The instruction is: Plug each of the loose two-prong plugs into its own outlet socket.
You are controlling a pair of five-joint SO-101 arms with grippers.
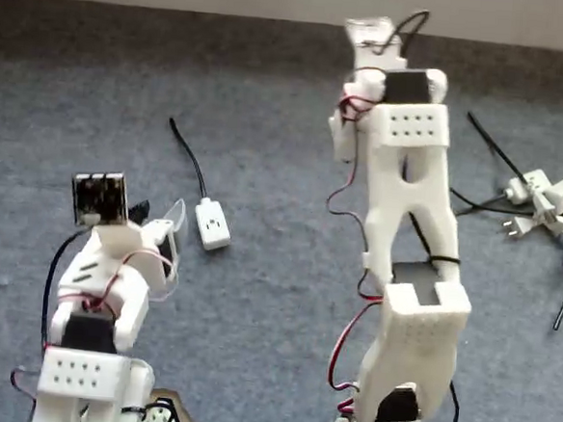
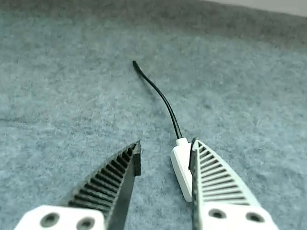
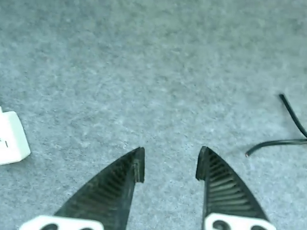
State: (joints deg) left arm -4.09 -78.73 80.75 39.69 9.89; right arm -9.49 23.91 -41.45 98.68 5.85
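Note:
A white outlet socket (image 1: 212, 223) with a short black cord (image 1: 187, 156) lies on the grey carpet left of centre. My left gripper (image 1: 167, 230) hangs open just to the left of it. In the left wrist view the socket (image 2: 180, 168) lies right against the inner side of one finger (image 2: 207, 175), which hides part of it, and its cord (image 2: 159, 94) runs away from me. My right gripper (image 3: 170, 163) is open over bare carpet, with a white block (image 3: 9, 139) off to one side. Loose white plugs and sockets (image 1: 545, 202) with black cords lie in a heap at the far right.
The tall right arm (image 1: 408, 201) stands up through the middle of the high view, its gripper (image 1: 345, 136) near the back. Two black cord ends (image 3: 287, 128) lie on the carpet beside the right gripper. A dark strip (image 1: 178, 25) borders the carpet at the back.

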